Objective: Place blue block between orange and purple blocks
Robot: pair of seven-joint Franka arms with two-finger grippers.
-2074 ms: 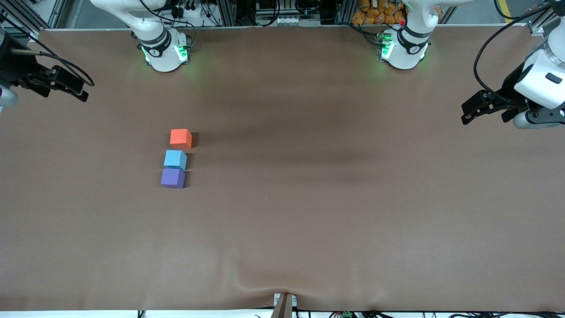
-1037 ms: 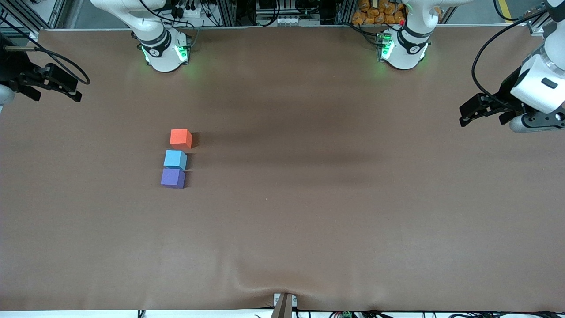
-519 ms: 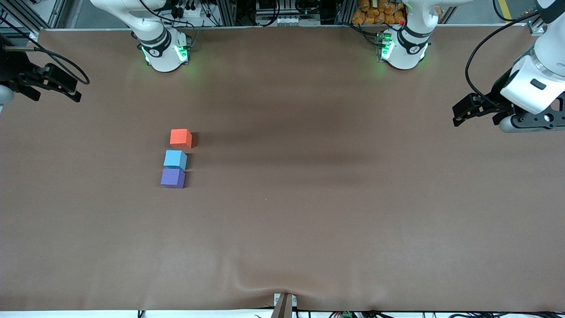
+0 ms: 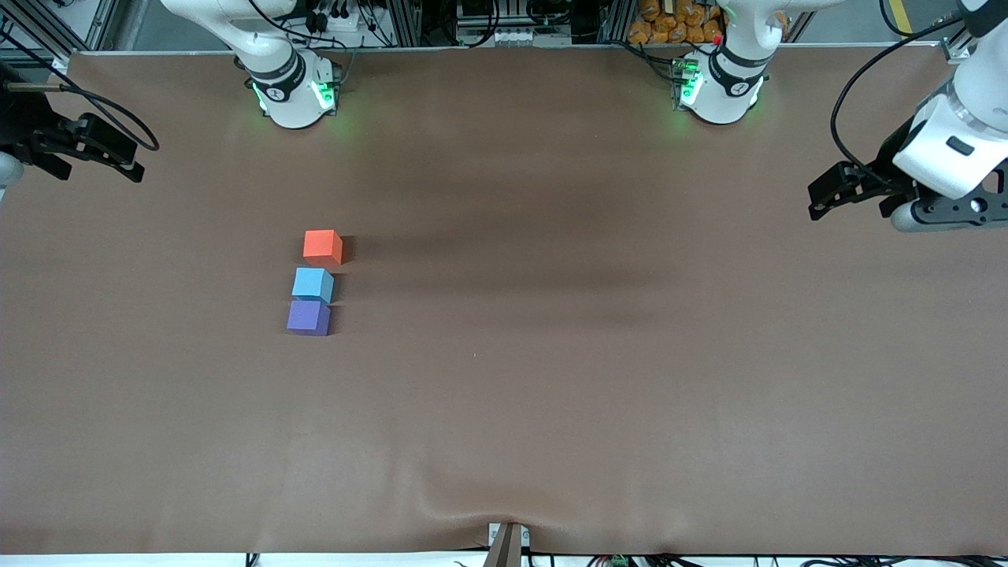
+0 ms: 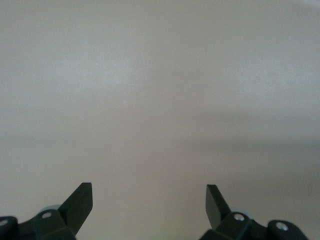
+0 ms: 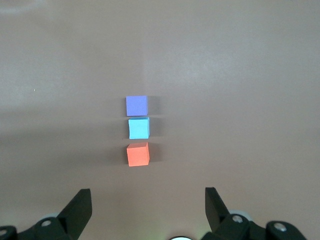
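Already lined up: blue block (image 4: 313, 283) sat on the desk (image 4: 551, 378) between the orange block (image 4: 322, 246) and the purple block (image 4: 308, 317), toward the right arm's end. Touching or almost touching the purple block, which lay nearer the front camera; parted from the orange block by a narrow gap. Seen the same way in the right wrist view: purple block (image 6: 136, 105), blue block (image 6: 139, 128), orange block (image 6: 138, 154) in one straight row.

Right claw (image 4: 102, 153) hung over the desk's edge at the right arm's end, well apart from the row, fingers spread wide and empty, as its wrist view (image 6: 148, 205) showed. Left claw (image 4: 846, 191) hung over the other end of the desk, well away from everything, fingers likewise spread with nothing between them (image 5: 149, 200), only bare desk beneath.

Judged as the closing step: placement looked done, both arms pulled clear. Next move probably called for nothing more than parking the arms; at most, a small nudge of the blue block toward the orange one to even out the spacing, with care not to push the purple block out of line.
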